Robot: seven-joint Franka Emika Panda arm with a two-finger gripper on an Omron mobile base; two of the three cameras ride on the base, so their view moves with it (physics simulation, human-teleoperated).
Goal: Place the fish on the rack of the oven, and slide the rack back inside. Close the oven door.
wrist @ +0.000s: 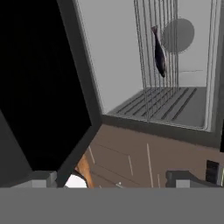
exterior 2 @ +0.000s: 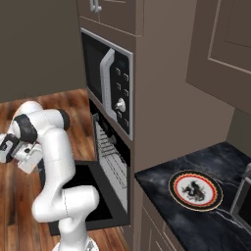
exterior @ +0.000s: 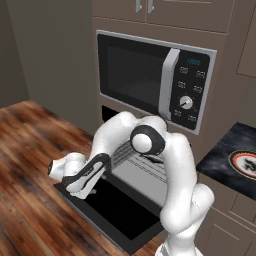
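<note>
In the left base view you have the microwave across the upper middle, with the oven directly below it. The oven door lies dropped open toward the lower centre, over the floor. The hand sits at centre left, above the door's near edge. In the hand view (rolled sideways), the fish lies on the rack, inside the cavity at upper right. In the right base view, a plate sits on the counter, lower right.
</note>
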